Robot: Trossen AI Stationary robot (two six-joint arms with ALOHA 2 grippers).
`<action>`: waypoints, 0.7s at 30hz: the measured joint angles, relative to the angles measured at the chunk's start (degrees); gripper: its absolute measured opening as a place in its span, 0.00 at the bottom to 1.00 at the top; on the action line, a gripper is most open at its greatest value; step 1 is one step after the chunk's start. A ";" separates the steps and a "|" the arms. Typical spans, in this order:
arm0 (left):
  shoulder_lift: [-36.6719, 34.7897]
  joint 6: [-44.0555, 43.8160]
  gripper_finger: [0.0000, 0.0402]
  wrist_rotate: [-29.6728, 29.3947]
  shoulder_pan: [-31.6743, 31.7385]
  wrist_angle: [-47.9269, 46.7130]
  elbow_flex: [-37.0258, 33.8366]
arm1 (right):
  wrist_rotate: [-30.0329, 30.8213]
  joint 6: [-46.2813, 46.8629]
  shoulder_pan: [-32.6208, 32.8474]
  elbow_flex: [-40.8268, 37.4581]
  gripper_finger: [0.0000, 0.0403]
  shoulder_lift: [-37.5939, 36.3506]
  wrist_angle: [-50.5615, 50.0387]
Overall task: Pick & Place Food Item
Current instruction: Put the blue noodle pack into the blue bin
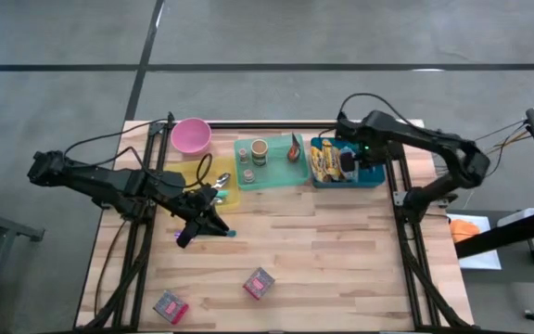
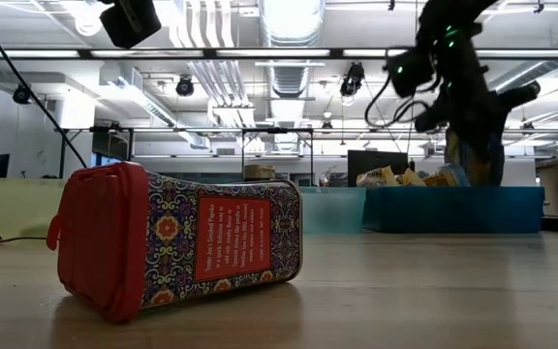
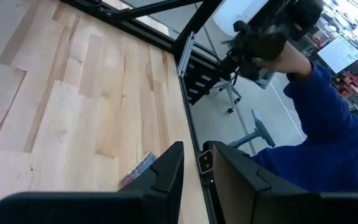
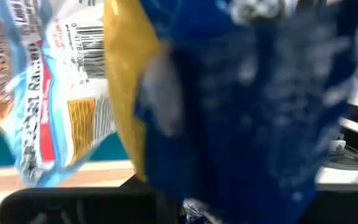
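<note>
While my right tool (image 1: 348, 165) hung over the blue plastic bin (image 1: 375, 176) at the table's far right, it was clamped on a blue-and-yellow snack packet (image 4: 241, 93), lifted but not yet placed. Left tool (image 1: 213, 197) waited, nearly closed and empty, near the yellow tray (image 1: 230, 197). Pink bowl (image 1: 191, 135), teal tray (image 1: 276, 176) with jars, and two patterned tins (image 1: 259, 283) sat around; nothing blocked me.
</note>
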 joint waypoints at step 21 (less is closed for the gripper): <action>0.00 0.00 0.23 0.00 -0.04 0.11 0.00 | -0.10 -6.23 2.08 2.03 0.34 13.68 3.98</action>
